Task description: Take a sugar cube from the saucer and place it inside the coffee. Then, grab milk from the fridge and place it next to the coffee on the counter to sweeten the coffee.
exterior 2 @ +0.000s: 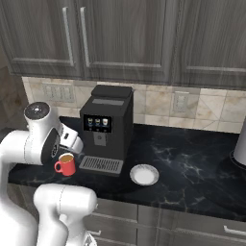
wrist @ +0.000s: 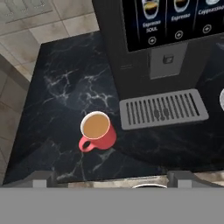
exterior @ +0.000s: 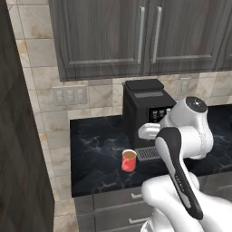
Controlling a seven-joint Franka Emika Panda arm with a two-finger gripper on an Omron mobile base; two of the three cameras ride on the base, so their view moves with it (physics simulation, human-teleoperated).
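The gripper (wrist: pixel 112 177) stands wide open, holding nothing. The coffee (wrist: pixel 99 130) sits at its eleven o'clock. A sugar cube is probably light and crumbly; pinch its flat sides gently.

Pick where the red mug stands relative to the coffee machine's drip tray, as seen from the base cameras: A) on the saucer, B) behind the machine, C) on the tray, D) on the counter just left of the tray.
D: the red mug sits on the black counter beside the left end of the drip tray, clear of the saucer.
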